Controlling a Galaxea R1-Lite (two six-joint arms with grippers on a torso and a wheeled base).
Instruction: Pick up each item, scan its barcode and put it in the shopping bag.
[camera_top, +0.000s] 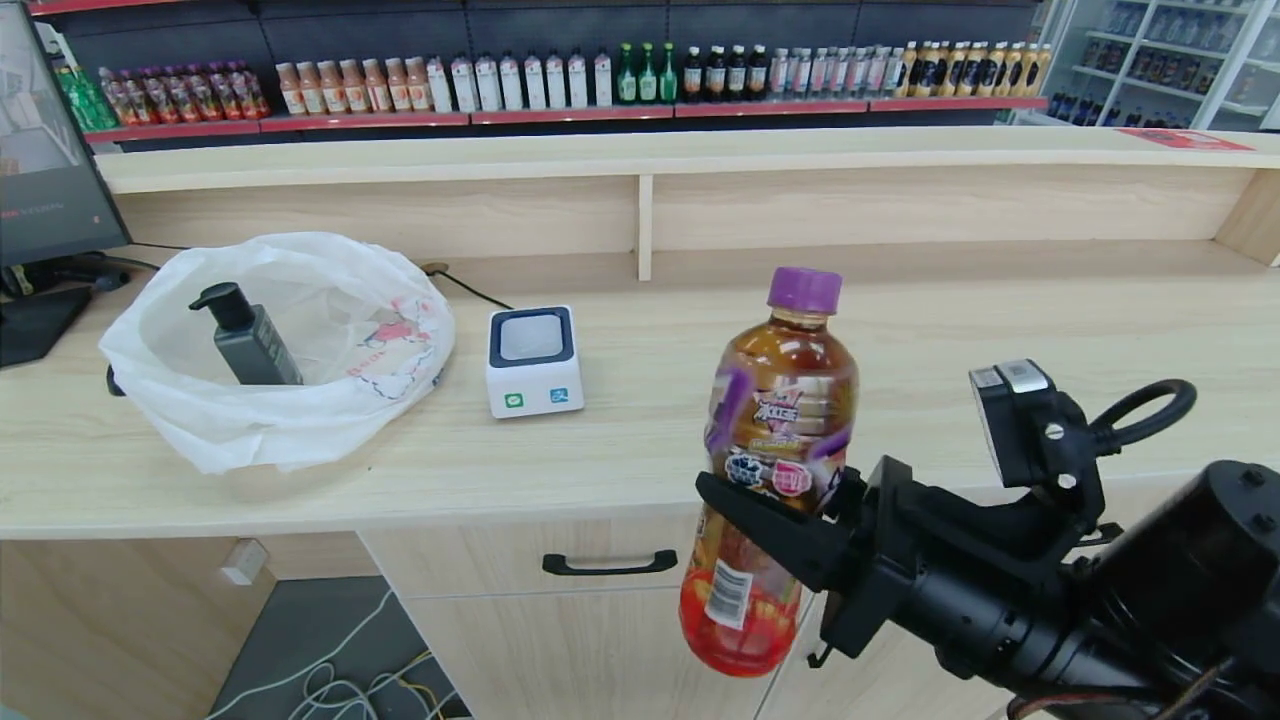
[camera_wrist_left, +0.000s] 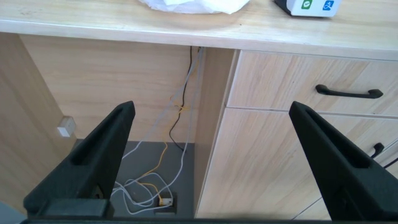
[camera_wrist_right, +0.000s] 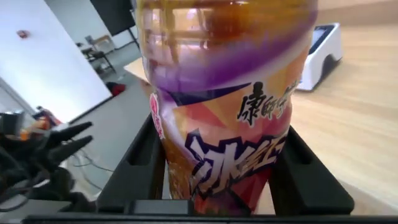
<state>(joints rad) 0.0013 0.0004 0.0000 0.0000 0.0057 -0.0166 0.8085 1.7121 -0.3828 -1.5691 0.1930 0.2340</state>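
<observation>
In the lower right of the head view, the right end effector (camera_top: 785, 505) is clamped around the middle of a clear plastic drink bottle (camera_top: 780, 420) with amber liquid, a purple cap and a purple-and-orange label. The bottle is nearly upright and held in the air in front of the near edge of the pale wooden tabletop (camera_top: 950, 330). A white barcode patch (camera_top: 728, 592) near its base faces the camera. At centre left sits a white cube-shaped scanner (camera_top: 534, 360) with a dark-rimmed window. Further left, the white plastic shopping bag (camera_top: 380, 340) lies open on the tabletop, with a grey pump bottle (camera_top: 250, 340) upright inside. The left end effector (camera_wrist_left: 211, 155) hangs higher than the tabletop edge, facing the cabinet front. Its fingers are wide apart and hold nothing.
</observation>
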